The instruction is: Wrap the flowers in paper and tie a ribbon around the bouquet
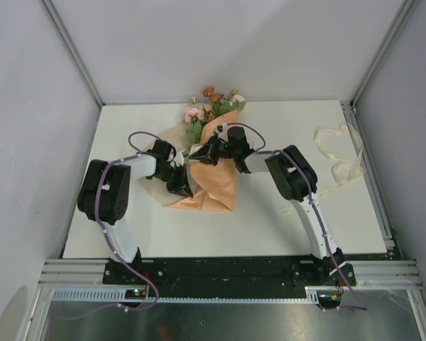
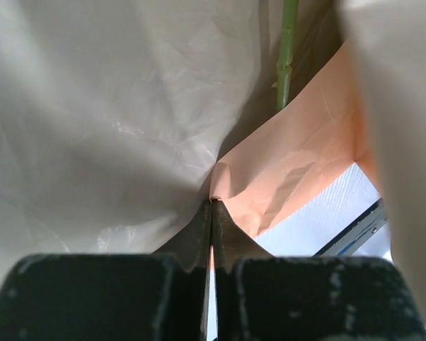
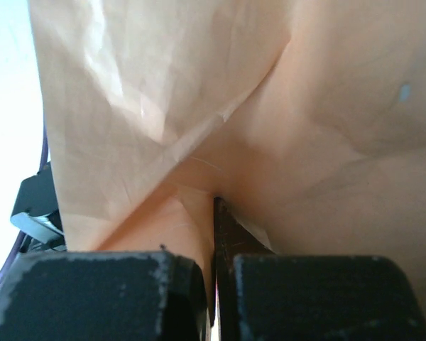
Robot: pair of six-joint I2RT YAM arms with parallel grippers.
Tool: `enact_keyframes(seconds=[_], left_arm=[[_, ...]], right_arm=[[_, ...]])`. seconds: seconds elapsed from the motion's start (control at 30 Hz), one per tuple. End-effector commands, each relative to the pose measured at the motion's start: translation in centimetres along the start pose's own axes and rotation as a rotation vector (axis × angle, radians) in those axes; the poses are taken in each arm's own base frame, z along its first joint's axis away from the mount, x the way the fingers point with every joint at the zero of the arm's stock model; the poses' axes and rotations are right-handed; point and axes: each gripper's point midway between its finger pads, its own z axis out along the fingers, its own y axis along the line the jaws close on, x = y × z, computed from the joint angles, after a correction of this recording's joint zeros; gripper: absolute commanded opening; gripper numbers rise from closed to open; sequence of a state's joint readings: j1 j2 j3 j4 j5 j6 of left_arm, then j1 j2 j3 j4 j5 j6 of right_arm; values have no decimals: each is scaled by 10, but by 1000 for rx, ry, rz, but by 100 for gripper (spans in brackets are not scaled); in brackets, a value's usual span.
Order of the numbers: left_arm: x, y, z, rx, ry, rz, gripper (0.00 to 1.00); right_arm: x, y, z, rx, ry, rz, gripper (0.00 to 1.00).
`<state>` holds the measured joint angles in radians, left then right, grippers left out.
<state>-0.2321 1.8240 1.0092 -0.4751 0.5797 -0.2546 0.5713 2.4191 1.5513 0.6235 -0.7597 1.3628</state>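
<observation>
Left gripper, jaws pressed together on a fold of the paper at mid-table. Right gripper, jaws likewise clamped on the paper; the flowers protrude from its far end. The ribbon lies loose at far right.

It looks like a robotics lab test cell. A plain white tabletop is boxed in by grey panel walls and aluminium frame posts. The left arm and right arm are bolted to a black base rail, and purple cables trail loose.
</observation>
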Motion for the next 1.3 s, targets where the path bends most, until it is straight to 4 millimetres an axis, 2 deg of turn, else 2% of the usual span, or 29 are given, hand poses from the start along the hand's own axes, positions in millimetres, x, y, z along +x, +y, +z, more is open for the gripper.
enact_keyframes(seconds=[0.0,0.1,0.17,0.23,0.27,0.3,0.37,0.43,0.5,0.63,0.83,0.87,0.97,1.1,1.17,1.27], left_arm=[[-17,4,-8,9,-62,-8,7],[-21,7,-36,35,-134,-43,30],[-24,9,-59,42,-203,-40,50],[-28,11,-80,35,-271,-28,65],[-30,11,-88,34,-297,-20,71],[-34,12,-98,31,-330,-18,74],[-40,10,-110,34,-369,-8,79],[-46,8,-114,35,-389,0,81],[-53,9,-115,36,-406,3,83],[-71,7,-114,60,-451,2,84],[-111,6,-114,87,-539,-31,84],[-118,5,-114,98,-552,-32,81],[-139,-6,-114,189,-580,-41,65],[-167,-8,-108,243,-600,-80,44],[-179,-4,-105,248,-608,-97,39],[-192,5,-96,235,-609,-123,40]], right_arm=[[0,8,12,-55,5,-41,0],[0,3,14,-52,9,-39,0],[0,1,15,-52,12,-38,0],[0,1,17,-58,14,-38,15],[1,1,19,-60,13,-40,29],[1,1,20,-61,13,-44,43],[1,1,21,-60,3,-54,65],[3,1,23,-56,-3,-65,80],[3,2,22,-55,-7,-71,88],[3,-2,21,-44,-15,-73,98],[4,-9,20,-36,-23,-67,99],[4,-10,20,-35,-24,-66,99],[3,-14,19,-27,-28,-61,99],[1,-18,16,-18,-34,-56,99],[-1,-19,15,-16,-38,-57,99],[-1,-19,15,-14,-37,-61,98]])
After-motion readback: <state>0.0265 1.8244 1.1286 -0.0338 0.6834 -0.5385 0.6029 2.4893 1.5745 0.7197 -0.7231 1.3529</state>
